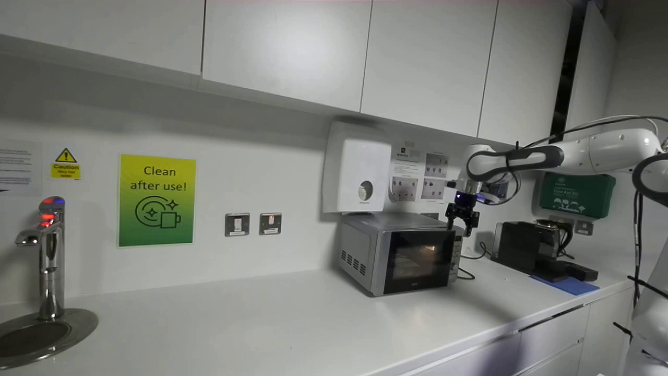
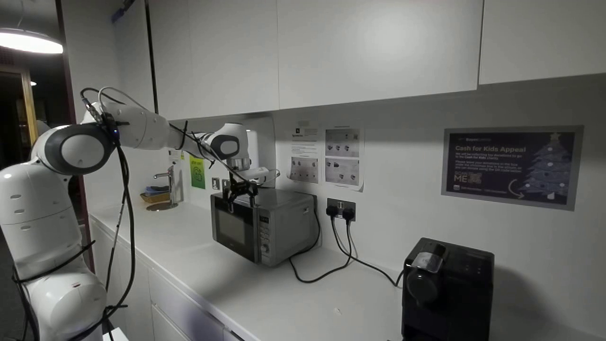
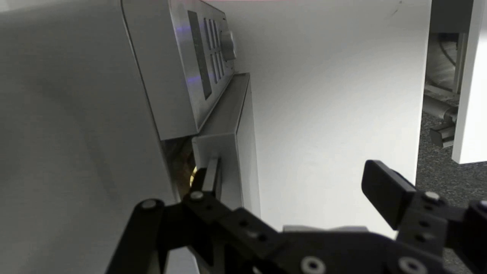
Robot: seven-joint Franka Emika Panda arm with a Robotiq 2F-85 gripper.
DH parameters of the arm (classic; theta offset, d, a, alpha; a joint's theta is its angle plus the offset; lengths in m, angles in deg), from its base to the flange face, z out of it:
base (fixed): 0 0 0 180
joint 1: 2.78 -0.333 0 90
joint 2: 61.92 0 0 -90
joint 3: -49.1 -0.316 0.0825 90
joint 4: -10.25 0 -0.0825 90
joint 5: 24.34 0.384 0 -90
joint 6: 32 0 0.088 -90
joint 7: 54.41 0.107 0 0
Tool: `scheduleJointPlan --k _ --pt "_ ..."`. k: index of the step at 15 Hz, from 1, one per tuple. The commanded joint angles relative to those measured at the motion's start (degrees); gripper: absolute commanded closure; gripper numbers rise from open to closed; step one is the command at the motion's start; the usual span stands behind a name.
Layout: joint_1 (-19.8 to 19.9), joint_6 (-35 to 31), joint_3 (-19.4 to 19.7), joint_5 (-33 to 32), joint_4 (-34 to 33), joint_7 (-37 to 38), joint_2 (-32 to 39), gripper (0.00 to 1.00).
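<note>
White-fitted kitchen: wall cabinets (image 1: 428, 62) above, pale wall (image 1: 292, 172), long worktop (image 1: 235, 324) below. Silver-grey microwave (image 2: 289, 227) sits on the worktop, a white towel dispenser (image 1: 360, 167) mounted above it. Its door (image 1: 417, 263) stands slightly ajar; wrist view shows a gap along the top edge, warm light (image 3: 193, 176) glowing within. White arm (image 2: 142, 125) reaches over from the front, black fingers (image 3: 386, 192) pointing down at the microwave's upper front, close by the control panel (image 3: 207, 53).

Fingers spread wide apart, grip empty. One fingertip sits at the gap between door and microwave body, right by the door's top edge; whether it touches, cannot tell. Opposite fingertip hangs out in front of the door, well apart from it. Door edge lies between the two.

Round about: black coffee machine (image 2: 450, 289) farther along the worktop, its front on a blue mat (image 1: 566, 285); black cables (image 2: 307, 281) loop from a wall socket (image 2: 341, 205) across the surface. Green first aid kit (image 1: 576, 193) on the wall beyond. Other end: chrome tap (image 1: 51, 261) over a round sink (image 1: 84, 322); "Clean after use!" poster (image 1: 156, 203) on the wall between tap and microwave.
</note>
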Motion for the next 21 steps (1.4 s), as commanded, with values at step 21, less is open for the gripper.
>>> scheduleJointPlan --k 21 --pt "0.7 -2.58 -0.76 -2.22 -1.07 -2.2 1.65 0.0"
